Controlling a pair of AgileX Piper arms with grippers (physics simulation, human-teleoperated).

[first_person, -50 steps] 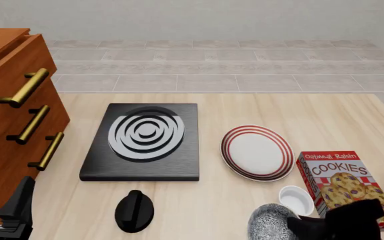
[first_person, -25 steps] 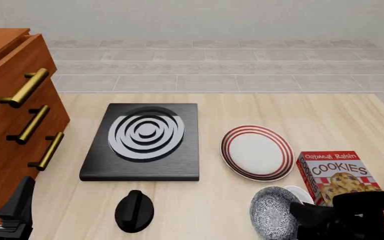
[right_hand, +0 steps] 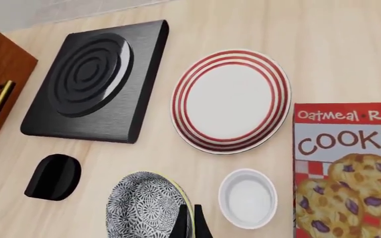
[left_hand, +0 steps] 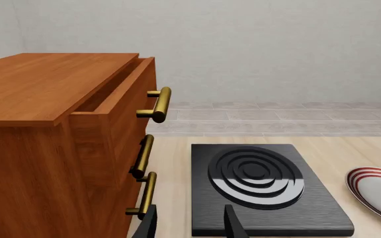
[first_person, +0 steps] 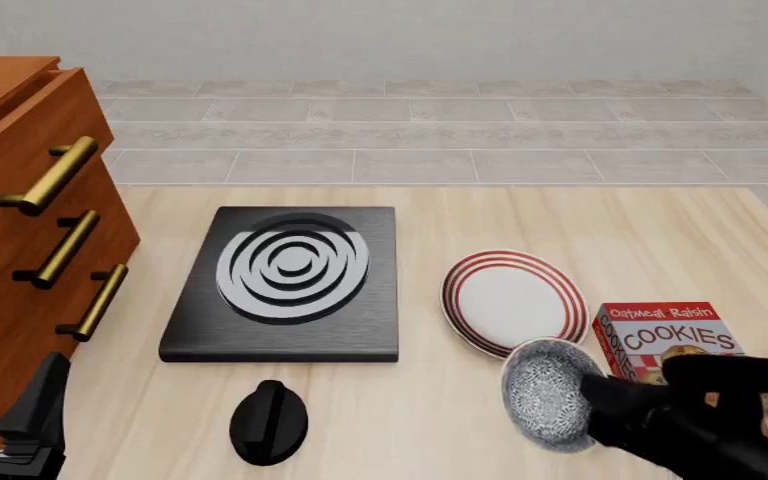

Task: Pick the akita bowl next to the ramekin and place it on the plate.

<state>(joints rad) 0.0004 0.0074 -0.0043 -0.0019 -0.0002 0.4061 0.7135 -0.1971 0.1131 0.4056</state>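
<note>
Two akita bowls (first_person: 544, 392), one ramekin (right_hand: 247, 198), one plate (first_person: 512, 303), one stove (first_person: 289, 280), one cookie box (first_person: 682, 345)

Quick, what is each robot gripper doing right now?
Left gripper: open, holding nothing.
Right gripper: shut on the akita bowl, lifted up.

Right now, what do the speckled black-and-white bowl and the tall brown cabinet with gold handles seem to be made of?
The speckled black-and-white bowl looks like glazed ceramic: dense printed pattern, thin hard rim. The tall brown cabinet looks like varnished wood, with visible grain; its handles look like brass, though paint is possible.
</note>
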